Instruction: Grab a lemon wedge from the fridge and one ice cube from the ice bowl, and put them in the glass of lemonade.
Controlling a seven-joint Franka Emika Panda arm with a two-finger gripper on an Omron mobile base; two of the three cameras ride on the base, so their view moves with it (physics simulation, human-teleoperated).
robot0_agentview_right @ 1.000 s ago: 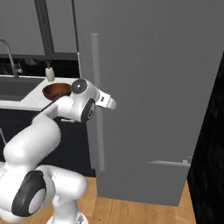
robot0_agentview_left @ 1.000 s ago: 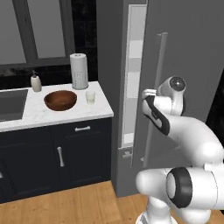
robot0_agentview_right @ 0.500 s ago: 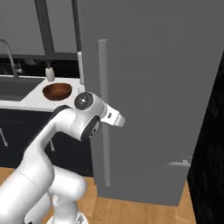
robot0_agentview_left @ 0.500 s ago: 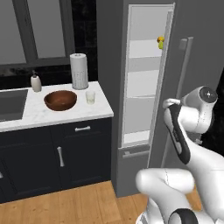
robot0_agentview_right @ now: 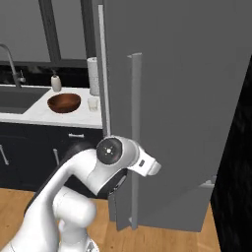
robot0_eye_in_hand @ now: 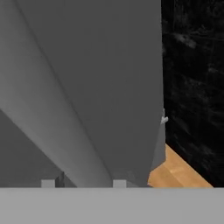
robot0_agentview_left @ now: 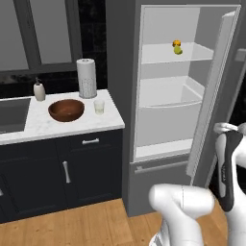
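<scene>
Through open fridge (robot0_agentview_right: 187, 98) door, lemon wedge (robot0_agentview_left: 178, 50) on shelf

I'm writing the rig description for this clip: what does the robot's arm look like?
The arm is glossy white, built of rounded tubular links with bulbous joints. A dark grey disc caps the joint, with a black band beneath it. In the left base view a black stripe runs down the forearm link. No cables are visible, but small markings are.

Grey fridge (robot0_eye_in_hand: 100, 78) door close up — wood floor (robot0_eye_in_hand: 179, 170) beyond.
</scene>
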